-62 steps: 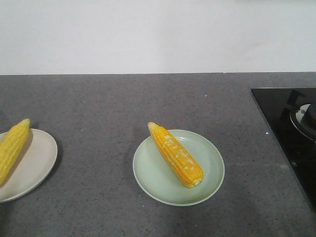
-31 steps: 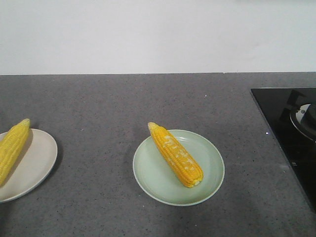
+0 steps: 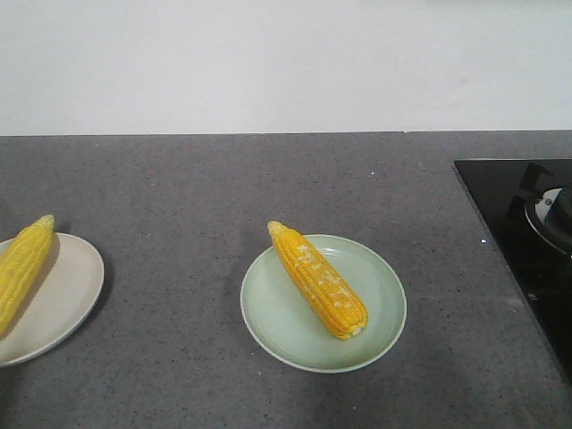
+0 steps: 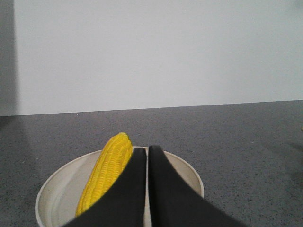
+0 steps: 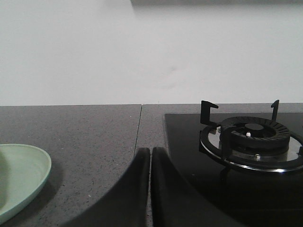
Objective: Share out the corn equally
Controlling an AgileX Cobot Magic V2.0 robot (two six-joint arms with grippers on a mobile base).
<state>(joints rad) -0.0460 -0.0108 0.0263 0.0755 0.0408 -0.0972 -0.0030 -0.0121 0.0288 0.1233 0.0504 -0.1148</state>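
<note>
Nothing has shifted since the earlier frames. Left gripper (image 4: 148, 156) and right gripper (image 5: 150, 158): fingers pressed together, empty. Green plate (image 3: 375, 331) holds one corn cob (image 3: 319, 280); beige plate (image 3: 63, 304) holds another cob (image 3: 20, 268). Counts appear equal; any further grasp should straddle mid-cob.

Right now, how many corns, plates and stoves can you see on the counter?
Corn cobs: 2, one on the green plate, one on the beige plate
Plates: 2, green plate and beige plate
Stove burners: 1
Total: 5
</note>
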